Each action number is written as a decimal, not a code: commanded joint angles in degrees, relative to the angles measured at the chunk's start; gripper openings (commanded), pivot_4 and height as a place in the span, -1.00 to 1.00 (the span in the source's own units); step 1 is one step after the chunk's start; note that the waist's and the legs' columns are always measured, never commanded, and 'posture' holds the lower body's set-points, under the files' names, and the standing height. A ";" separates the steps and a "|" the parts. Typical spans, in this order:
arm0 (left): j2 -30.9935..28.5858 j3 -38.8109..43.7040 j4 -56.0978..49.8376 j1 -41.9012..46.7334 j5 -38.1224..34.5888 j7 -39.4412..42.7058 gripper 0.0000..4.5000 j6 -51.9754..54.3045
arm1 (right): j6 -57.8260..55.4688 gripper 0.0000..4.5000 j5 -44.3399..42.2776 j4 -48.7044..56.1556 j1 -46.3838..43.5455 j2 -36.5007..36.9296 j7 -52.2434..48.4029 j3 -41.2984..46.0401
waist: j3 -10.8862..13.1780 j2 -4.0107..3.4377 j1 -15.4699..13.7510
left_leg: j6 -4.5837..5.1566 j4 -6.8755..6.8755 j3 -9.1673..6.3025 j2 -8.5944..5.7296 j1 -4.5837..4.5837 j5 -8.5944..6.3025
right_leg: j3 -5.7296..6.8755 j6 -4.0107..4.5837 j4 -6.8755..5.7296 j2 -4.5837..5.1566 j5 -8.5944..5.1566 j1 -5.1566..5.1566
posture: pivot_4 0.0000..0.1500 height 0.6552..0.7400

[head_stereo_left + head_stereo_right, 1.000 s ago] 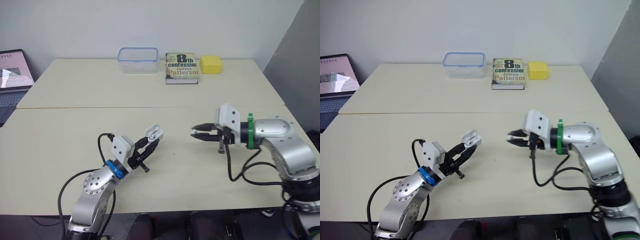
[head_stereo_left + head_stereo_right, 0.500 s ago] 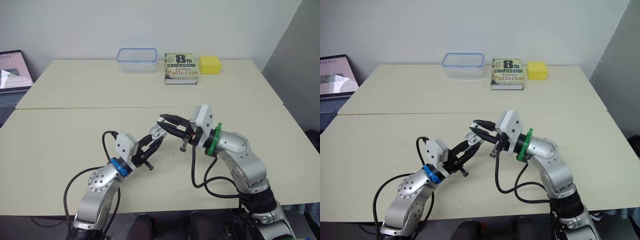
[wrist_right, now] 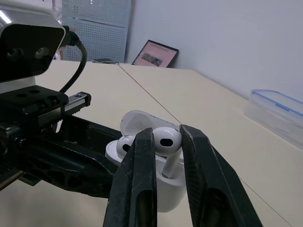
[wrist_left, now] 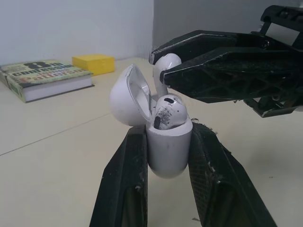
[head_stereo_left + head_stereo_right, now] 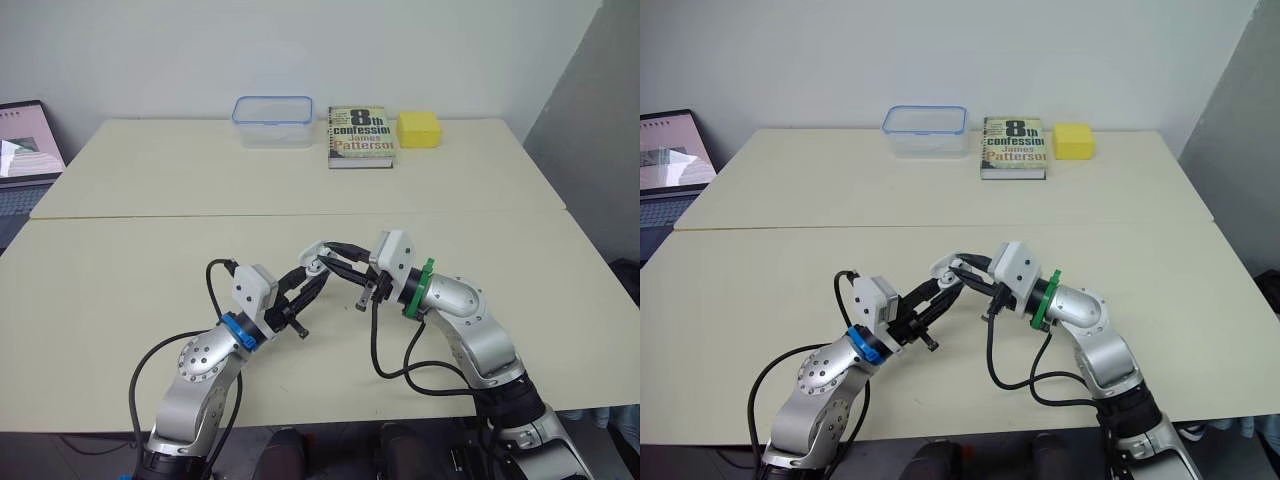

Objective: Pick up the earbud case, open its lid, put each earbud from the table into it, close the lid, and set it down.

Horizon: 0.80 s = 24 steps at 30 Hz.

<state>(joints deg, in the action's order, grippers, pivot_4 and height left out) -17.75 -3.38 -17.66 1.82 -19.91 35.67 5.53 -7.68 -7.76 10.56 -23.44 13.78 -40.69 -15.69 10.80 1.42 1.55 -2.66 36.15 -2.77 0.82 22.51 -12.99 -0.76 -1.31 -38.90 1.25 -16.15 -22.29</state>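
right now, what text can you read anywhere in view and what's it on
"8th confession": on the cover of the book.
"James Patterson": on the same cover, lower line.
On the laptop screen: too small to read.
On the earbud case: none visible.

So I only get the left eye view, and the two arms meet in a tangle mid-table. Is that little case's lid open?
Observer: Yes. The left wrist view shows the earbud case clamped between the left fingers, its lid tipped back.
Operator: Anything inside it?
Observer: One earbud sits in it.
Operator: And the other one?
Observer: The right wrist view shows the second earbud pinched between the right fingers, stem pointing down at the case.
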 commanded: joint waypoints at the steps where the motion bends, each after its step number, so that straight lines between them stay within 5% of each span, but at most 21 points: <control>1: 0.21 -0.01 -2.35 0.45 -0.47 0.15 -0.64 -1.08 | 2.15 -0.83 0.66 -0.45 -0.12 -0.21 0.79 0.12 | 0.00 0.00 0.00 | 0.00 0.00 0.00 0.00 -0.01 0.00 | -0.01 0.00 0.00 0.00 0.00 0.00 | 1.00 1.00; 12: 0.05 0.07 -2.18 0.63 -0.50 0.25 -0.64 -1.13 | 1.34 -0.83 -1.73 1.22 1.59 1.59 -2.76 -0.68 | 0.00 0.00 0.00 | 0.00 0.00 -0.01 -0.01 0.00 0.00 | -0.01 0.00 0.00 0.01 0.00 0.00 | 1.00 1.00; 20: 0.17 -0.25 -1.56 1.11 -0.33 0.36 -0.64 -1.48 | -5.49 0.40 -5.39 7.11 1.08 4.76 -3.52 2.74 | 0.00 0.00 -0.01 | 0.00 0.00 -0.03 0.00 0.01 0.00 | -0.01 0.00 0.00 0.00 0.00 0.00 | 1.00 1.00; 24: 0.18 -0.38 -1.00 1.44 -0.41 0.69 -0.64 -1.66 | -8.50 0.41 -8.91 11.42 2.01 10.42 -5.93 6.87 | 0.00 0.00 -0.15 | 0.00 0.01 -0.04 -0.03 0.04 0.00 | 0.00 -0.01 0.04 0.04 -0.01 0.01 | 1.00 1.00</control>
<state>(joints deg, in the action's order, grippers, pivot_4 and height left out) -17.77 -4.03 -17.44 2.63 -19.92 35.85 5.41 -15.50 -14.61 18.48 -21.29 23.18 -45.56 -11.67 10.80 1.42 1.40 -2.66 36.16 -2.80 0.79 22.55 -12.99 -0.77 -1.32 -38.84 1.30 -16.15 -22.28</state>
